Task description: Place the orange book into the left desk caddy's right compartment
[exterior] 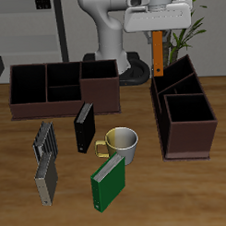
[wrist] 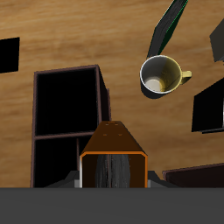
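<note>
Orange book (exterior: 156, 56) hangs upright, pinched in the claw (exterior: 155, 32) above the left desk caddy (exterior: 182, 112); it should stay vertical, centre over the right compartment (exterior: 191, 119), then descend slowly.

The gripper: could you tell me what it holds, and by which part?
The gripper holds the orange book by its upper end; the book hangs upright.

Surface (exterior: 20, 183): wood, visible grain, matt to slight sheen. Left desk caddy (exterior: 184, 114): dark reddish-brown, matt, smooth walls; second caddy (exterior: 63, 87) matched it. Orange book (exterior: 156, 54): smooth cover, low gloss; pale paper page edges showed in wrist view. Mug (exterior: 122, 142): white with yellow handle, glossy, ceramic-looking. Green book (exterior: 109, 182): smooth, faintly shiny cover
</note>
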Tool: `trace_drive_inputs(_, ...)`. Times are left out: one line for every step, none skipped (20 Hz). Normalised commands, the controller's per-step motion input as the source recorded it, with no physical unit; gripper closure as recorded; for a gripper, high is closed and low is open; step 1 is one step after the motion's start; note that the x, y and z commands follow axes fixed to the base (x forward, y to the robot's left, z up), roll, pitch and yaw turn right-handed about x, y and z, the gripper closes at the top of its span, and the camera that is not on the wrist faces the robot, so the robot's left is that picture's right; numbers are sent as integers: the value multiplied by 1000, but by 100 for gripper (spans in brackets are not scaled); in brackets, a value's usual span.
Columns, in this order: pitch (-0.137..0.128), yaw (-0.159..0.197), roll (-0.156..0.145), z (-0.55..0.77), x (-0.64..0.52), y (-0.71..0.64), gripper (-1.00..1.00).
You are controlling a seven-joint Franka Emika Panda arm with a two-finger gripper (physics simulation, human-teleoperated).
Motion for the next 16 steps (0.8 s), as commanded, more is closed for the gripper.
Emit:
trace_drive_inputs(0, 0, 0, -51, -107, -119, 100)
trace_drive_inputs(-8, 133, -69, 229, 762, 934, 100)
trace_drive_inputs(-13, 37, -119, 137, 350, 255, 100)
trace_drive_inputs(0, 12, -35, 114, 209, 249, 100)
trace_drive_inputs(-2, 102, 51, 193, 379, 574, 100)
trace_drive_inputs(3, -20, -40, 190, 266, 319, 100)
trace_drive_inputs(-39, 24, 2, 160, 169, 271, 100)
trace_drive_inputs(2, -19, -77, 143, 255, 196, 100)
trace_drive_inputs(7, -13, 69, 169, 313, 330, 100)
trace_drive_inputs(34, -7, -38, 115, 316, 117, 100)
trace_drive_inputs(32, -81, 3, 110, 335, 186, 100)
trace_drive_inputs(19, 18, 41, 72, 350, 202, 100)
trace_drive_inputs(42, -47, -85, 75, 378, 5, 100)
trace_drive_inputs(38, -70, 15, 85, 341, 130, 100)
trace_drive_inputs(-25, 24, -75, 111, 529, 160, 100)
trace_drive_inputs(1, -18, -10, 22, 164, 99, 100)
